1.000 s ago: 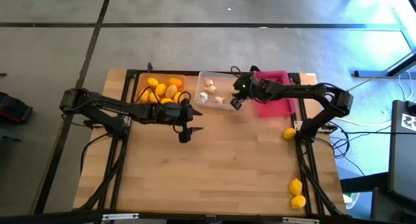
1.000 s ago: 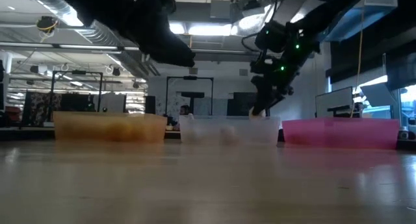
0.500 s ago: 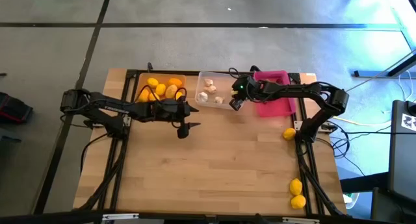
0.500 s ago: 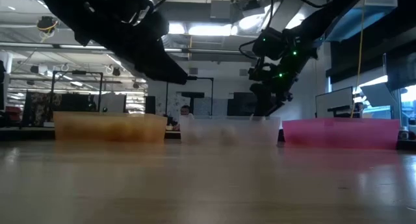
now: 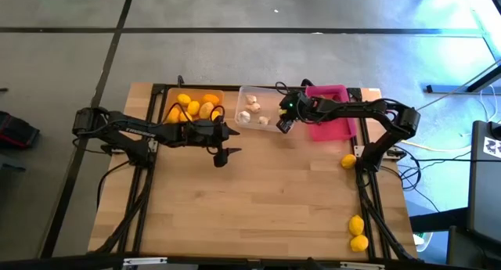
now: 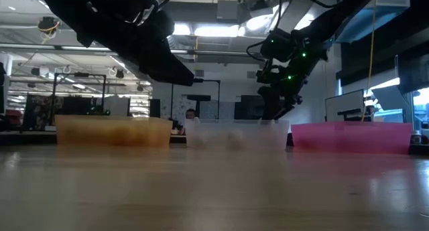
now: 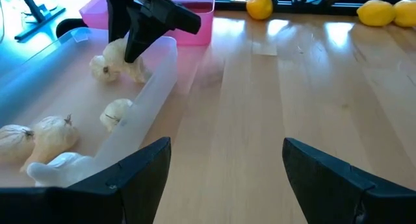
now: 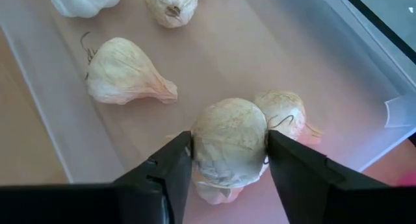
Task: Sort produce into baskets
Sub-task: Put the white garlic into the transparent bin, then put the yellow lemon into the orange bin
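Observation:
My right gripper [image 8: 227, 165] has opened around a whitish garlic bulb [image 8: 229, 141] over the right end of the clear tray [image 5: 243, 90], and shows there in the high view [image 5: 283, 126]. Several more garlic bulbs [image 8: 123, 81] lie on that tray's floor. The orange tray [image 5: 167, 106] holds several yellow lemons [image 5: 193, 108]. The pink tray [image 5: 337, 127] stands to the right of the clear one. My left gripper [image 5: 221, 155] is open and empty over bare wood, in front of the orange and clear trays. No dark red pieces show. My right gripper has the garlic bulb loose between its two open fingers. The fingers slant down into the clear tray from the table's right. The bulb sits low over the tray floor, beside another bulb [image 8: 289, 113].
Three lemons lie on the table's right part: one by the right arm's base [image 5: 348, 161] and two near the front right corner [image 5: 356, 224] [image 5: 359, 243]. The three trays stand in a row along the far edge. Bare wood spreads across the middle and near side.
My left gripper has drawn back a little toward the table's left and far side, staying open and empty. My right gripper has stayed over the clear tray's right end and opened around the garlic bulb.

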`<action>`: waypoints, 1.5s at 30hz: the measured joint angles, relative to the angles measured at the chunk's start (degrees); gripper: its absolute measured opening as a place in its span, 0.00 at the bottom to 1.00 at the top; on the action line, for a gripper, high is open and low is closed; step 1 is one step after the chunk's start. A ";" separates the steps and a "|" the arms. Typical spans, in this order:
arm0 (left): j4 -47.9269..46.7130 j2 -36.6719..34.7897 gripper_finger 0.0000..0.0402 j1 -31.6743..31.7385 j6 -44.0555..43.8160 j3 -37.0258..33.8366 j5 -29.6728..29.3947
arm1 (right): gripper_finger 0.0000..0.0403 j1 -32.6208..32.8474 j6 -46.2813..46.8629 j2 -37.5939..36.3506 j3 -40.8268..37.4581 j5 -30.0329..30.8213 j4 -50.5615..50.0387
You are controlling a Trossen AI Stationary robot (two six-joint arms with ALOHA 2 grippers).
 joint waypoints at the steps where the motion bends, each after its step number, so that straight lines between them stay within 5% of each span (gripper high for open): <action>1: 0.00 0.00 0.73 0.00 0.00 0.00 0.00 | 0.48 0.00 0.00 0.00 0.00 0.00 0.00; 17: 0.00 0.00 0.73 0.00 -0.20 0.00 0.00 | 0.49 0.07 -0.23 -1.90 4.67 -3.91 -4.98; 27: 0.00 0.00 0.73 -0.02 -0.44 0.00 0.94 | 0.69 0.02 -0.05 -1.88 5.20 -3.21 -6.00; 33: 0.00 0.00 0.73 -0.02 -0.44 0.00 0.94 | 0.69 0.11 0.10 -1.87 8.02 -5.81 -11.05; 45: 0.41 0.00 0.73 -1.38 -2.09 0.00 0.92 | 0.66 12.32 1.02 -2.02 17.42 -7.43 -29.54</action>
